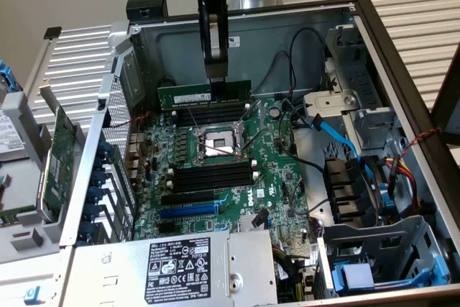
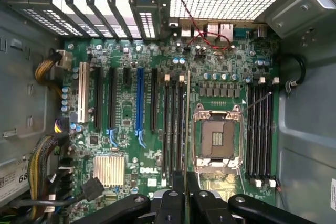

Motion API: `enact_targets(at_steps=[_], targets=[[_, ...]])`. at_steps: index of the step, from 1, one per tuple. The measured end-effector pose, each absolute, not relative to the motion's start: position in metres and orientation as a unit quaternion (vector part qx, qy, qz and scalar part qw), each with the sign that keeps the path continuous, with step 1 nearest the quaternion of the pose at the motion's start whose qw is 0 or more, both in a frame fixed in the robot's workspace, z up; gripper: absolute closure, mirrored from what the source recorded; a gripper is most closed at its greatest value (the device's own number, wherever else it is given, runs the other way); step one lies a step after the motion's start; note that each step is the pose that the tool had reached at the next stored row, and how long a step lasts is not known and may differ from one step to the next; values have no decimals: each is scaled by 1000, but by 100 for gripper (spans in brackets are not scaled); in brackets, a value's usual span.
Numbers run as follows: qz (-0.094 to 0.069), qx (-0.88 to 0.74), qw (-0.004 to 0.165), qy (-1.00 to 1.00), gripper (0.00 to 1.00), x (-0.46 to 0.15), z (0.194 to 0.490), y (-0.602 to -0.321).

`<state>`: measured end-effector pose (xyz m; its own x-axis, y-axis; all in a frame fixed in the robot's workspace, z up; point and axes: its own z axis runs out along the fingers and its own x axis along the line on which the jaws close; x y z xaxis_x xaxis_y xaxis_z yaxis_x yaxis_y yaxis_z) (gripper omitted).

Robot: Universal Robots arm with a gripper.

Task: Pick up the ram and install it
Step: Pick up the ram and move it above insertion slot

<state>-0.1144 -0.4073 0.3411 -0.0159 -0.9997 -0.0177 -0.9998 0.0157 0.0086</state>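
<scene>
**Ram in grip over board**

I see the gripper closed tight on the ram, pinching its top edge. The stick hangs level, long edge down, just above the memory slots beside the CPU socket. I cannot tell contact.

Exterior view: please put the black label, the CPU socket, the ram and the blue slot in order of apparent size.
1. black label
2. CPU socket and ram: about alike; the ram is longer but thinner, and raised, maybe nearer the camera, so unranked
3. blue slot
</scene>
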Motion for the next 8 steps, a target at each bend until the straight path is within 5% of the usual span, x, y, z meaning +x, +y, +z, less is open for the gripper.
enact_targets(at_steps=[8], targets=[[9, -701, 3, 713, 86, -114, 327, -408]])
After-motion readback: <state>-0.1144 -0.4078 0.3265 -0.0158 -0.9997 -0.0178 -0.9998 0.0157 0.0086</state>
